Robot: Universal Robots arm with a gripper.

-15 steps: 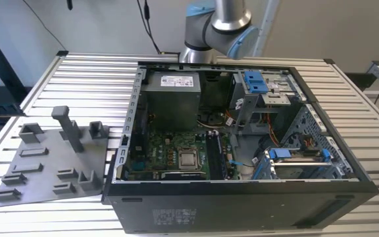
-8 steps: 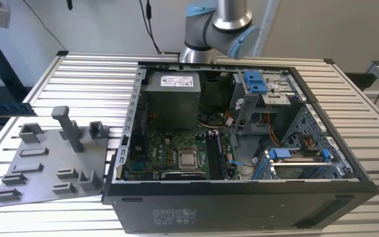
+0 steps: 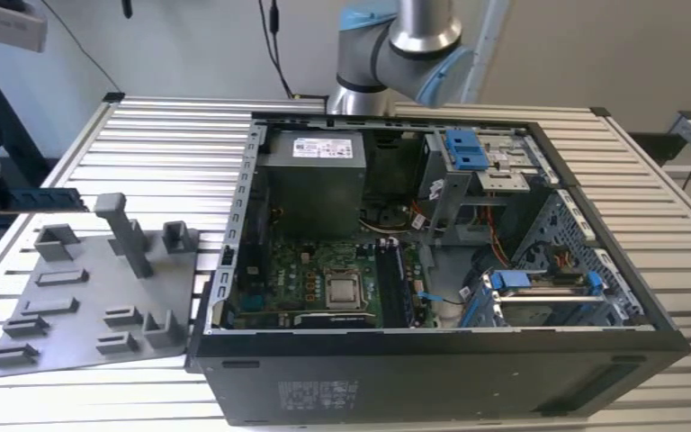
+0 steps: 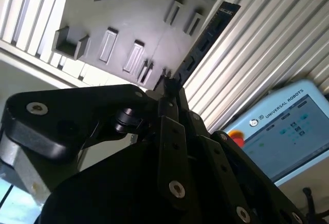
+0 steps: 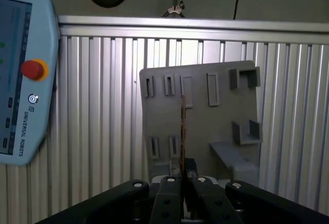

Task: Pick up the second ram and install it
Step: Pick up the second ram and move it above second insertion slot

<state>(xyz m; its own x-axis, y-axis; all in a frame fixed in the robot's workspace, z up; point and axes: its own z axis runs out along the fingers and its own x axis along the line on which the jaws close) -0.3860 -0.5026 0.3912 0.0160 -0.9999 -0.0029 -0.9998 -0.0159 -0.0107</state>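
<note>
**Second ram point(image 4: 205, 39) clamped in gripper point(image 4: 168, 86), off to the tray side, away from the case**

The gripper is closed narrow on the second ram. Its fingers point(image 4: 172, 147) pinch the dark stick near its middle, and the ends jut out free on both sides of the tips. In the first wrist view the stick shows edge-on as a thin line running out from between the fingertips, with the gray tray point(image 5: 205, 116) behind it. In both wrist views the ram sits in none of the tray's slots.

In the exterior view the ram is at the far left of the frame, about mid-height. It lies roughly level, just left of the top of the tray's tall post point(image 3: 123, 229). The dark gripper body there is cut off by the left edge.

The tray lies flat on the slatted metal table point(image 3: 154, 144) at the exterior view's lower left. The open computer case point(image 3: 442, 378) takes up the centre and right, well apart from the ram. Inside it:
- motherboard point(image 3: 309, 270) on the floor
- CPU point(image 3: 343, 290) at lower centre
- power supply box point(image 3: 309, 175) at upper centre
- blue drive latches point(image 3: 466, 148) at upper right

The robot arm point(image 3: 399, 45) stands at top centre behind the case. A teach pendant point(image 5: 23, 80) with a red button point(image 5: 33, 70) lies on the table and shows in both wrist views.
</note>
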